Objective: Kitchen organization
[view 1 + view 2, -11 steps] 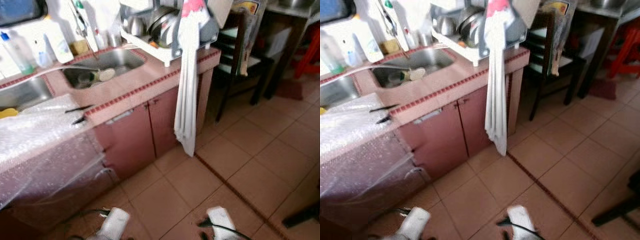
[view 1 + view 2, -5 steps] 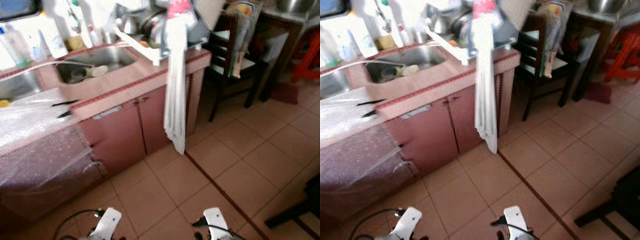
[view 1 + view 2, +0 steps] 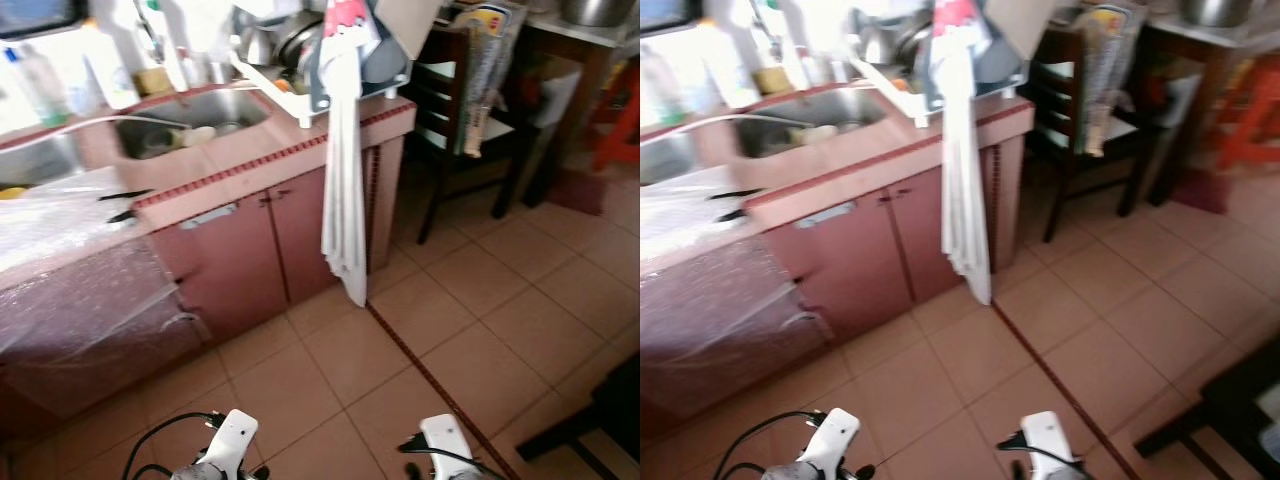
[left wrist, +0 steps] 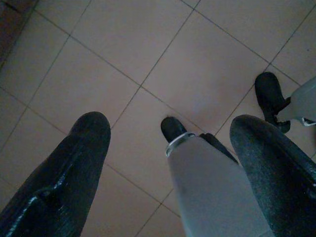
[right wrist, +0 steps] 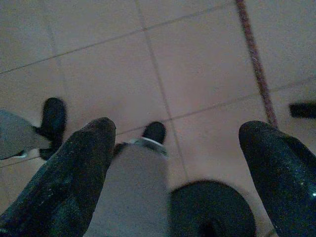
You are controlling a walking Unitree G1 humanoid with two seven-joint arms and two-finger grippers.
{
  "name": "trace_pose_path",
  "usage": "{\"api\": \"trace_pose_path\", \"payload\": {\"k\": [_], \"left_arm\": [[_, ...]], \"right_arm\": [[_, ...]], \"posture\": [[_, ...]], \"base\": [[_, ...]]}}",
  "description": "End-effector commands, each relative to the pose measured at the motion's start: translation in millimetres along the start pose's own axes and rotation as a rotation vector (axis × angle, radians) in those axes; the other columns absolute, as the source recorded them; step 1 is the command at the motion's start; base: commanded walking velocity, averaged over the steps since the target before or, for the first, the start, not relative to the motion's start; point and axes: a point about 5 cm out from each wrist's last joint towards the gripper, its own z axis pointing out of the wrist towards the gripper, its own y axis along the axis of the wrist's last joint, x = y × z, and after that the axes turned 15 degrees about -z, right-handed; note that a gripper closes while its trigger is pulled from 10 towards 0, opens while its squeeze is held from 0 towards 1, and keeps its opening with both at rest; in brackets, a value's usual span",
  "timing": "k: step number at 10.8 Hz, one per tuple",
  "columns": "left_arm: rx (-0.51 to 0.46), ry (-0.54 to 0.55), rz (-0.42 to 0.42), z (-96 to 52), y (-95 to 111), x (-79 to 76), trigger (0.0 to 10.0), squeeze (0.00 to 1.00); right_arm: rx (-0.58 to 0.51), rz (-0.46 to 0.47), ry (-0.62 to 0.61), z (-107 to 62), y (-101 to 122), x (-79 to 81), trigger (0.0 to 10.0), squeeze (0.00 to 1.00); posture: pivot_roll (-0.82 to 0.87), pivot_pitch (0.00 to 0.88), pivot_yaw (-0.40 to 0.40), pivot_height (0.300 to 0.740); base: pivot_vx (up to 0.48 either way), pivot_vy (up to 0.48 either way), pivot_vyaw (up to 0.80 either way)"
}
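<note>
A pink tiled counter (image 3: 262,165) runs along the left, with a steel sink (image 3: 190,118) holding a few dishes. A white dish rack (image 3: 300,62) full of pots stands at the counter's end, and a long white towel (image 3: 343,205) hangs from it. Two dark utensils (image 3: 124,204) lie beside a sheet of bubble wrap (image 3: 55,220) on the counter. Both arms hang low over the tiled floor. My left gripper (image 4: 170,128) is open with nothing between its fingers. My right gripper (image 5: 178,131) is open and empty too. My own legs and feet show below them.
A dark wooden chair (image 3: 452,110) stands right of the counter, with a red stool (image 3: 622,118) farther back. Bottles (image 3: 35,78) line the wall behind the sink. A dark furniture leg (image 3: 580,432) reaches in at the lower right. Open tiled floor (image 3: 470,330) lies ahead.
The whole picture has shifted: the camera has drawn back and turned a little, so the counter looks farther off. Both arms stay hanging low.
</note>
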Motion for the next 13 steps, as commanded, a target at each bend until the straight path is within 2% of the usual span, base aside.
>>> {"api": "trace_pose_path", "payload": {"k": [1, 4, 10, 13], "left_arm": [[-0.023, 0.000, -0.005, -1.0, 7, 4.9, 10.0, 0.00], [-0.023, -0.011, 0.002, -1.8, 8, 7.1, 10.0, 0.00], [-0.001, -0.009, 0.002, 1.7, 4, -5.4, 10.0, 0.00], [0.005, -0.005, 0.003, 0.5, 1, -1.7, 10.0, 0.00]], "right_arm": [[-0.006, -0.009, 0.003, 0.1, 1, -0.5, 10.0, 0.00], [-0.004, 0.003, 0.000, 0.1, 1, 0.0, 10.0, 0.00], [-0.001, 0.006, 0.000, 0.0, 0, 1.2, 10.0, 0.00], [-0.001, 0.007, 0.001, 0.0, 0, 1.8, 10.0, 0.00]], "posture": [[-0.09, 0.000, 0.078, 0.740], [-0.09, 0.000, 0.082, 0.740], [-0.09, 0.000, 0.085, 0.740], [-0.09, 0.000, 0.084, 0.740]], "base": [[0.000, 0.000, 0.00], [0.080, 0.000, 0.00], [0.223, 0.000, -0.78], [0.329, 0.000, -0.65]]}}
